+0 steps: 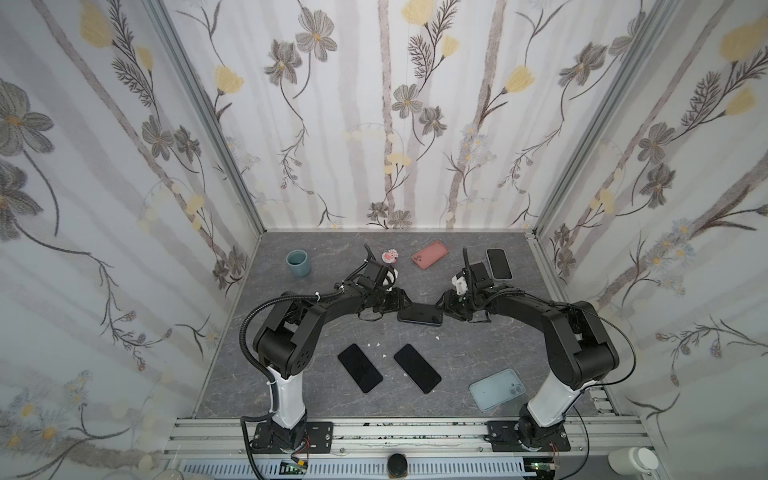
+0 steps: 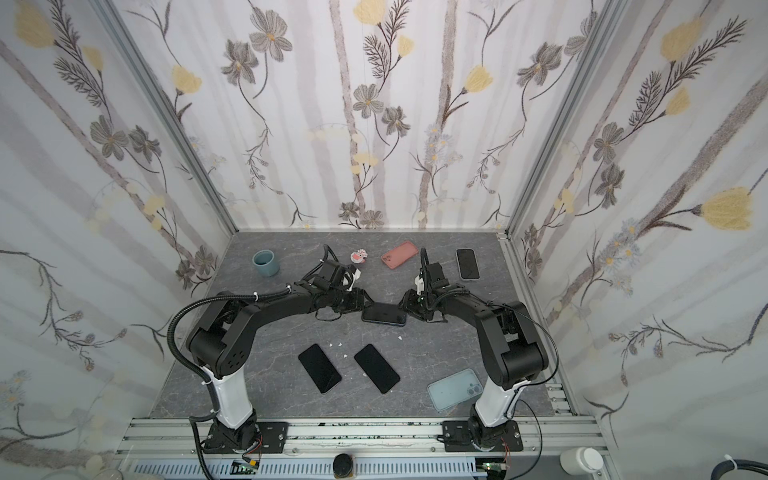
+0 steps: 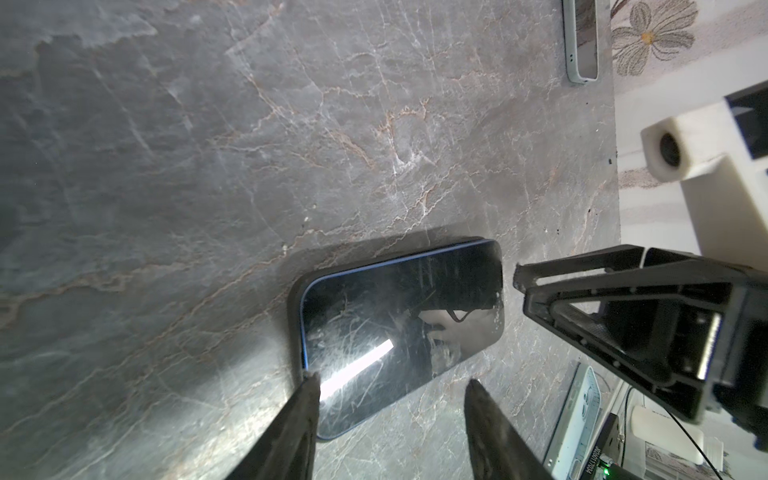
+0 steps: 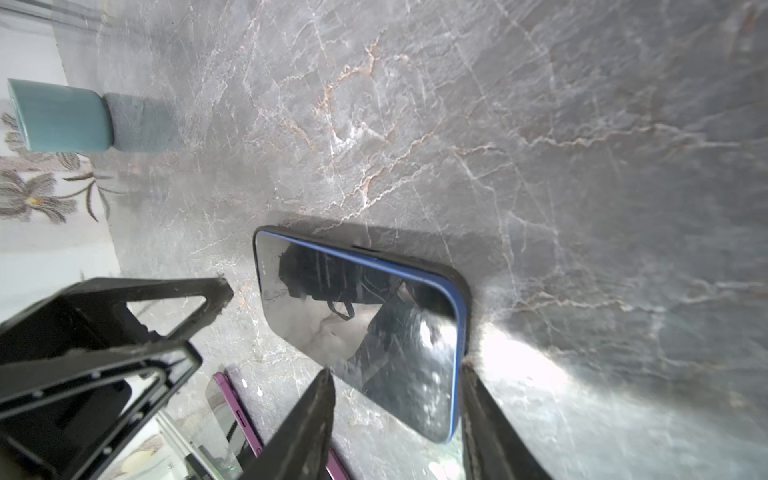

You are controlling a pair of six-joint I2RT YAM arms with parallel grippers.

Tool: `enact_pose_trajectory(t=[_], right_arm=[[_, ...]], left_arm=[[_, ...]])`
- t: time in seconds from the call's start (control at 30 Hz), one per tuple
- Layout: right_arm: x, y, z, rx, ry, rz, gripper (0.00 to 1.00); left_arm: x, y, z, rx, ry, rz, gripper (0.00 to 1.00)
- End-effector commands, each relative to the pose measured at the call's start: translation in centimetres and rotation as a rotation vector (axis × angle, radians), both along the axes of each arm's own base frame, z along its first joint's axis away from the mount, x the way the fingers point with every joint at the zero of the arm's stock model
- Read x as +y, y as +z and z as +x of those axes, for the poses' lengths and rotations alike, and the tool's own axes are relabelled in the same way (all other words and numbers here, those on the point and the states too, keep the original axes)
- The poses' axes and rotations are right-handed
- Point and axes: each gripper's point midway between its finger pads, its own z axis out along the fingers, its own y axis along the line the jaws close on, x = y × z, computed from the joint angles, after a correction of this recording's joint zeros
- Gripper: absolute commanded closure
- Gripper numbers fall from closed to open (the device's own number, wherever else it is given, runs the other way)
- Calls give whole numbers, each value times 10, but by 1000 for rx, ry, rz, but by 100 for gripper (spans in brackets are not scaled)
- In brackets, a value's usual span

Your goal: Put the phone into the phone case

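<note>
A blue-edged phone (image 1: pixel 419 313) (image 2: pixel 384 313) lies screen up at the table's middle. It sits in a black phone case (image 3: pixel 294 316) (image 4: pixel 466 299), whose rim shows along one long side and round the ends. My left gripper (image 1: pixel 397 305) (image 3: pixel 391 379) is open at the phone's left end, with one fingertip (image 3: pixel 311 380) touching a corner and the other standing off over the table. My right gripper (image 1: pixel 444 307) (image 4: pixel 397 369) is open at the right end, its fingers either side of that end's corner. Neither holds anything.
Two black phones (image 1: pixel 360 368) (image 1: pixel 417 368) lie in front and a light blue case (image 1: pixel 497 389) at front right. At the back are a teal cup (image 1: pixel 298 263), a small pink figure (image 1: pixel 390 256), a pink case (image 1: pixel 430 254) and another phone (image 1: pixel 498 264).
</note>
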Motion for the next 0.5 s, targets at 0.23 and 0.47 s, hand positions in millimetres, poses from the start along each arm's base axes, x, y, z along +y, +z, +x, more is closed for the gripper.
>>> enact_pose_trajectory(t=[0.23, 0.47], right_arm=[[-19, -4, -19, 18, 8, -99, 62], [-7, -16, -25, 38, 41, -70, 76]], left_arm=[[8, -7, 6, -30, -26, 97, 50], [10, -23, 0, 13, -35, 119, 55]])
